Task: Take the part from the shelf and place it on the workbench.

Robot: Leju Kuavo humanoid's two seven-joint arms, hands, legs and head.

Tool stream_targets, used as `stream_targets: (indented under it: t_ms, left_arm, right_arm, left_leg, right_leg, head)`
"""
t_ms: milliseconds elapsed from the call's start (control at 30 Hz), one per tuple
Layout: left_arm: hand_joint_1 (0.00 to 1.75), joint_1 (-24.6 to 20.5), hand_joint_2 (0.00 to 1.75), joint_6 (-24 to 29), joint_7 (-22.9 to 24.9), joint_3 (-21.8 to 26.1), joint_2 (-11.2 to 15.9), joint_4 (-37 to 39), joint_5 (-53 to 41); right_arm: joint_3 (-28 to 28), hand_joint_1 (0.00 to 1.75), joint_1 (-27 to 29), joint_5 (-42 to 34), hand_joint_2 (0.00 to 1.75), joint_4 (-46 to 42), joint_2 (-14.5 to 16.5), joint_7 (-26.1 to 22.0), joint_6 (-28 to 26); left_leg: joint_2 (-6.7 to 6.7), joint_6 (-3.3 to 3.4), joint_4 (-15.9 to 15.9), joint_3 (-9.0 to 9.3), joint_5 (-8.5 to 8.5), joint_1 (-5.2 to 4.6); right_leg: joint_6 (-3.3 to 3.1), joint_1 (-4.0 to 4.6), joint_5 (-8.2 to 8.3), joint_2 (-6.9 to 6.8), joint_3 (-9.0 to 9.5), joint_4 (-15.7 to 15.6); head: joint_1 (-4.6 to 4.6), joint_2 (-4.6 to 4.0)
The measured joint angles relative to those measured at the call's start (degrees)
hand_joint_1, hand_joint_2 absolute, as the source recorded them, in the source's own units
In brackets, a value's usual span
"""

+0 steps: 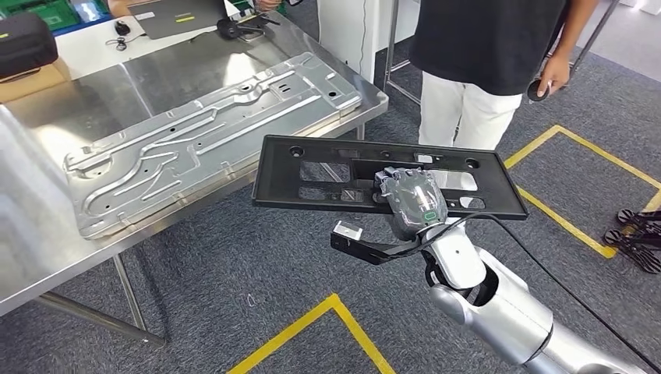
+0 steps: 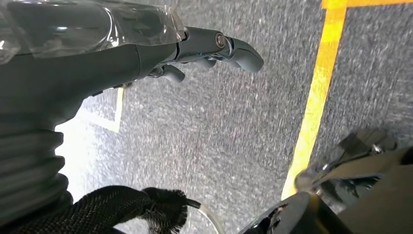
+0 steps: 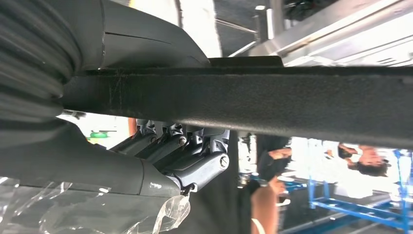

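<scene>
A flat black rectangular part (image 1: 312,165) with several cut-outs is held level in the air just off the near corner of the steel workbench (image 1: 47,241). My right hand (image 1: 411,201) grips its near long edge; in the right wrist view the part's edge (image 3: 292,105) runs between the thumb and the fingers (image 3: 195,156). My left hand (image 2: 214,48) hangs over grey carpet, holding nothing, its fingers loosely extended.
A large stamped silver metal panel (image 1: 203,132) lies across the workbench. A person in a black top and white trousers (image 1: 468,101) stands just beyond the part. Yellow floor tape (image 1: 577,226) marks the carpet. A laptop (image 1: 187,15) and a dark case (image 1: 23,43) sit at the back.
</scene>
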Motion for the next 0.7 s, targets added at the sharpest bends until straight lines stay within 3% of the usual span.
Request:
stream_targets:
  t_ms: [67, 100, 133, 200, 267, 333, 400, 433, 467, 500, 567, 633, 700]
  left_arm:
    - [0.00, -0.02, 1.75, 0.11, -0.11, 0.00, 0.05, 0.00, -0.02]
    - [0.00, -0.03, 1.75, 0.21, -0.21, 0.00, 0.08, 0.00, -0.02]
    - [0.00, -0.02, 1.75, 0.32, -0.31, 0.00, 0.10, 0.00, -0.03]
    - [0.00, 0.11, 1.75, 0.51, -0.45, 0.00, 0.09, 0.00, -0.03]
    - [0.00, 0.15, 1.75, 0.63, -0.51, 0.01, 0.06, 0.00, -0.03]
    - [0.00, -0.01, 1.75, 0.68, -0.54, 0.02, -0.02, -0.01, -0.03]
    - [0.00, -0.08, 1.75, 0.68, -0.53, 0.02, -0.14, -0.02, -0.04]
    - [0.00, -0.05, 1.75, 0.68, -0.52, 0.02, -0.18, -0.02, -0.04]
    - [0.00, -0.02, 1.75, 0.68, -0.52, 0.02, -0.20, -0.02, -0.04]
    - [0.00, -0.01, 1.75, 0.68, -0.53, 0.02, -0.20, -0.02, -0.03]
    - [0.00, -0.07, 1.75, 0.68, -0.54, 0.02, -0.20, -0.02, -0.03]
    - [0.00, -0.06, 1.75, 0.68, -0.53, 0.03, -0.20, -0.02, -0.01]
    - [0.00, 0.11, 1.75, 0.68, -0.53, 0.04, -0.15, -0.01, 0.02]
  right_arm:
    - [-0.04, 1.75, -0.20, -0.19, 1.75, 0.00, -0.02, 0.01, 0.00]
    - [-0.05, 1.75, -0.28, -0.32, 1.75, 0.00, -0.03, 0.03, 0.00]
    - [-0.05, 1.75, -0.36, -0.44, 1.75, 0.00, -0.05, 0.05, 0.00]
    - [-0.06, 1.75, -0.47, -0.54, 1.75, -0.03, -0.08, 0.09, -0.01]
    - [-0.13, 1.75, -0.63, -0.55, 1.75, -0.09, -0.19, 0.11, -0.02]
    - [-0.17, 1.75, -0.63, -0.58, 1.75, -0.09, -0.39, 0.17, -0.03]
    - [-0.15, 1.75, -0.44, -0.66, 1.75, -0.07, -0.58, 0.23, -0.02]
    - [-0.15, 1.75, -0.36, -0.68, 1.75, -0.07, -0.65, 0.26, -0.02]
    - [-0.16, 1.75, -0.33, -0.69, 1.75, -0.07, -0.70, 0.30, -0.02]
    - [-0.17, 1.75, -0.35, -0.69, 1.75, -0.07, -0.75, 0.34, -0.02]
    - [-0.19, 1.75, -0.41, -0.67, 1.75, -0.06, -0.89, 0.41, -0.02]
    - [-0.17, 1.75, -0.44, -0.67, 1.75, -0.05, -0.99, 0.44, -0.02]
    - [-0.16, 1.75, -0.56, -0.68, 1.75, -0.05, -1.02, 0.44, -0.02]
  left_leg:
    - [3.00, 1.04, -7.54, 3.63, 2.62, -0.95]
    - [3.96, 1.41, -9.29, 4.39, 2.89, -1.40]
    - [4.10, 1.63, -9.75, 4.47, 2.64, -1.73]
    - [2.46, 1.90, -10.23, 4.77, 2.82, -1.53]
    - [0.91, 2.35, -10.76, 5.47, 3.09, -0.94]
    - [-0.62, 2.75, -10.90, 5.82, 3.11, -0.62]
    - [-2.35, 2.89, -10.87, 5.95, 3.02, -0.55]
    - [-3.25, 2.85, -10.83, 6.00, 2.97, -0.48]
    - [-4.14, 2.75, -10.77, 6.10, 2.90, -0.38]
    - [-5.01, 2.55, -10.65, 6.20, 2.77, -0.24]
    - [-6.59, 1.94, -10.13, 6.04, 2.37, -0.11]
    - [-7.87, 1.29, -9.73, 5.49, 2.21, 0.00]
    - [-8.61, 0.76, -9.66, 5.01, 2.22, 0.24]
  right_leg:
    - [0.32, 0.26, -0.49, -1.23, 0.62, -0.06]
    - [0.54, 0.36, -0.68, -1.80, 0.79, -0.10]
    - [0.79, 0.45, -0.84, -2.41, 0.91, -0.18]
    - [1.35, 0.46, -1.27, -3.17, 1.30, -0.22]
    - [1.76, 0.33, -2.92, -0.75, 0.62, 2.18]
    - [1.97, 0.18, -6.29, 2.71, -2.94, 9.38]
    - [2.18, 0.15, -8.14, 3.68, -6.92, 15.96]
    - [2.26, 0.12, -7.37, 3.75, -7.62, 16.32]
    - [2.34, 0.04, -5.55, 3.90, -7.17, 14.39]
    - [2.47, -0.15, -3.07, 4.46, -5.74, 10.62]
    - [2.71, -0.75, 0.42, 7.24, -2.56, 3.14]
    - [2.45, -0.88, 0.99, 8.76, -1.41, 0.36]
    - [1.71, -0.67, 0.99, 7.52, -1.40, 0.17]
  head:
    - [0.02, -0.01]
    - [0.03, -0.01]
    - [0.05, -0.01]
    - [0.05, 0.00]
    - [0.10, 0.00]
    - [0.24, 0.00]
    - [0.33, 0.00]
    - [0.35, 0.00]
    - [0.35, 0.00]
    - [0.35, 0.00]
    - [0.34, 0.00]
    - [0.28, 0.00]
    - [0.26, -0.01]
